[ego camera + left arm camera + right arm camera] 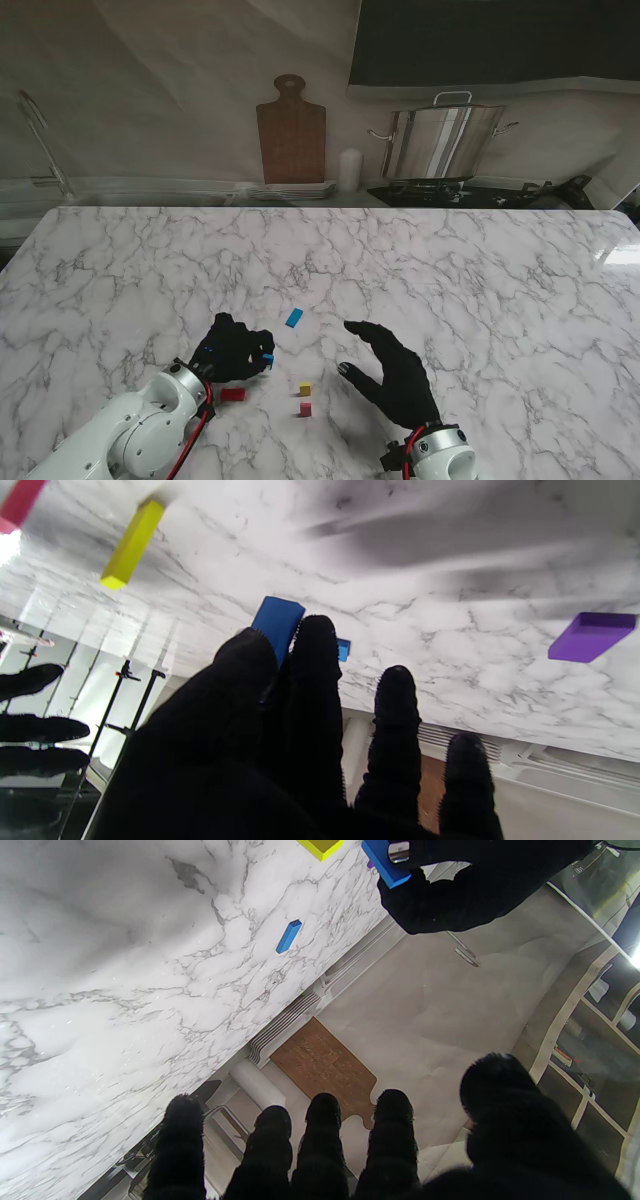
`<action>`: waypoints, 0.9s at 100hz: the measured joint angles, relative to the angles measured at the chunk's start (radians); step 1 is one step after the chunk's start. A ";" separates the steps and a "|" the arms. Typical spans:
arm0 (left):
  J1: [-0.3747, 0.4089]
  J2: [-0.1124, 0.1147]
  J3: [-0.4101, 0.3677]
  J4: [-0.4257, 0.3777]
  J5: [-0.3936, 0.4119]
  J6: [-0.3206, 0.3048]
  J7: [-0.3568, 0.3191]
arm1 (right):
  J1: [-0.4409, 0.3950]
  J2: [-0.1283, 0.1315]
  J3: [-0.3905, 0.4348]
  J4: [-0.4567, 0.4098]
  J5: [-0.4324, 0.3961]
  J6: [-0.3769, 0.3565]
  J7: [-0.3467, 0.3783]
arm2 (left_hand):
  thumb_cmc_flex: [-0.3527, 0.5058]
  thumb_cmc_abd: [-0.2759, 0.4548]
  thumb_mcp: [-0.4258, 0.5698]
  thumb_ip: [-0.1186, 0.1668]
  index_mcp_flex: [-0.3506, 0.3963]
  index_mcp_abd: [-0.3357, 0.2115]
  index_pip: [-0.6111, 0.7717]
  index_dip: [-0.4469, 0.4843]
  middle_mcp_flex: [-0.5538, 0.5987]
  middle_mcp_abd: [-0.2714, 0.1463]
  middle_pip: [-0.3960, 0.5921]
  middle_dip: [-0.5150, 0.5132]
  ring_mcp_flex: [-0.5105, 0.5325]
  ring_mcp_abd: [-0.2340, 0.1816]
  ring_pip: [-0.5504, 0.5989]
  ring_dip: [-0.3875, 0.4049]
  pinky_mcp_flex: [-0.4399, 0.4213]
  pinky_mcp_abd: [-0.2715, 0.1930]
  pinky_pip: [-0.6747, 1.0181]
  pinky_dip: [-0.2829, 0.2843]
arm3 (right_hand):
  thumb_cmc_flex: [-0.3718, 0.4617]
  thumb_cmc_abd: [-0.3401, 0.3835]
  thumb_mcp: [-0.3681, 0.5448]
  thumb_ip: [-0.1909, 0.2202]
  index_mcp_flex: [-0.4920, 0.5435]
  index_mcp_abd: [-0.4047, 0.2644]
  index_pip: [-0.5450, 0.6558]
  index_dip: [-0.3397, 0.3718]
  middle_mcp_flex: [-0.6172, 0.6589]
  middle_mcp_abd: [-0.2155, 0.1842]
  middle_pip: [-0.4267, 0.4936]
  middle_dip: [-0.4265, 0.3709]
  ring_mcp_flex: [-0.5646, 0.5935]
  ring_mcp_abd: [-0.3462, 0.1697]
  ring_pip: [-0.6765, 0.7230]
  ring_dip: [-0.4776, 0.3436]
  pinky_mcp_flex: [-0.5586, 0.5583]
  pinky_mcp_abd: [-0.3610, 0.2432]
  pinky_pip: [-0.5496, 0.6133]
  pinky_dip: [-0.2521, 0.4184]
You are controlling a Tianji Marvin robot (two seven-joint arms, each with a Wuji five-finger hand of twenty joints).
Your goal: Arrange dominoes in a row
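Looking down from the stand, the left hand [236, 349] was curled with its fingertips pinched on a blue domino [268, 357], held just off the marble table [480, 290]. Just to the right of those fingertips, and a little nearer to me, stood a yellow domino [305, 388] with a pink domino [305, 408] right in front of it, the pair forming a short line running toward me. A red domino [233, 394] lay beside the left wrist, and a second blue domino [294, 317] lay flat beyond the fingertips, its long axis slanting away and to the right. The right hand [392, 372] hovered on the far side of the yellow and pink pair, fingers spread and holding nothing. By my reading, the left hand was the one placed to add the next piece, and the line's open end lay just off its fingertips.

From the left wrist, the thumb and first finger [316, 650] were clamped on the held blue domino [278, 625], whose long axis ran along the fingers and stuck out past them. The yellow domino [131, 544] stood off to the thumb side, well ahead of the tips; a purple domino [590, 636] lay flat on the little-finger side.

From the right wrist, four fingers [322, 1130] and the thumb stood apart, empty. Across from them the left hand [470, 885] showed with the blue domino [384, 862] in its pinch, close beside the yellow domino [321, 846]; the loose blue one [288, 936] lay farther off on the marble.
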 measured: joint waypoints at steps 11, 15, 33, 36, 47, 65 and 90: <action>-0.001 -0.007 0.010 0.005 -0.016 0.032 0.044 | 0.000 0.000 0.000 0.000 0.000 0.000 0.000 | 0.010 0.008 -0.037 0.000 0.035 0.008 -0.021 -0.062 0.000 0.011 0.027 -0.022 0.000 0.001 0.000 0.000 0.000 0.007 0.000 0.000 | 0.000 0.000 0.000 0.000 0.000 0.000 0.000 0.000 0.000 0.000 0.000 0.000 0.000 0.000 0.000 0.000 0.000 0.000 0.000 0.000; -0.001 -0.010 0.012 0.006 -0.018 0.039 0.045 | 0.000 0.000 0.000 0.000 0.001 0.000 0.000 | 0.011 0.011 -0.046 0.000 0.045 0.010 -0.030 -0.076 0.000 0.015 0.027 -0.028 0.000 0.001 0.000 0.000 0.000 0.009 0.000 0.000 | 0.000 0.000 0.000 0.000 0.000 0.000 0.000 0.000 0.000 0.000 0.000 0.000 0.000 0.000 0.000 0.000 0.000 0.000 0.000 0.000; -0.008 -0.014 0.028 0.008 -0.041 0.063 0.040 | 0.000 0.000 0.000 0.000 0.001 0.000 0.000 | 0.021 0.017 -0.048 0.000 0.046 0.013 -0.035 -0.113 -0.015 0.018 0.027 -0.030 -0.005 0.001 0.000 0.000 0.000 0.010 0.000 0.000 | 0.000 0.000 0.000 0.000 0.000 0.000 0.000 0.000 0.000 0.000 0.000 0.000 0.000 0.000 0.000 0.000 0.000 0.000 0.000 0.000; -0.010 -0.014 0.033 0.009 -0.046 0.067 0.040 | 0.000 0.000 0.000 0.000 0.001 0.000 0.000 | 0.021 0.017 -0.049 0.000 0.046 0.013 -0.035 -0.120 -0.017 0.018 0.027 -0.030 -0.014 0.001 0.000 0.000 0.000 0.010 0.000 0.000 | 0.000 0.000 0.000 0.000 0.000 0.000 0.000 0.000 0.000 0.000 0.000 0.000 0.000 0.000 0.000 0.000 0.000 0.000 0.000 0.000; -0.026 -0.016 0.060 0.023 -0.081 0.082 0.049 | 0.000 0.000 0.000 0.000 0.001 0.000 0.001 | 0.040 0.029 -0.084 0.000 0.046 0.012 -0.035 -0.139 -0.027 0.019 0.027 -0.030 -0.018 0.001 0.000 0.000 0.000 0.010 0.000 0.000 | 0.000 0.000 0.000 0.000 0.000 0.000 0.000 0.000 0.000 0.000 0.000 0.000 0.000 0.000 0.000 0.000 0.000 0.000 0.000 0.000; -0.054 -0.025 0.108 0.057 -0.100 0.104 0.091 | 0.000 0.000 0.000 0.000 0.001 0.000 0.002 | 0.048 0.029 -0.099 0.000 0.046 0.009 -0.035 -0.153 -0.039 0.019 0.020 -0.030 -0.025 0.001 0.001 0.000 0.000 0.010 0.000 0.000 | 0.000 0.000 0.000 0.000 0.000 0.000 0.000 0.000 0.000 0.000 0.000 0.000 0.000 0.000 0.000 0.000 0.000 0.000 0.000 0.000; -0.084 -0.038 0.160 0.086 -0.126 0.124 0.120 | 0.000 0.000 0.001 0.000 0.001 0.000 0.003 | 0.068 0.050 -0.135 0.000 0.041 0.006 -0.030 -0.198 -0.064 0.019 0.000 -0.016 -0.037 0.001 0.001 0.000 0.000 0.010 0.000 0.002 | 0.000 0.000 0.000 0.000 0.000 0.000 0.000 0.000 0.000 0.000 0.000 0.000 0.000 0.000 0.000 0.000 0.000 0.000 0.000 0.000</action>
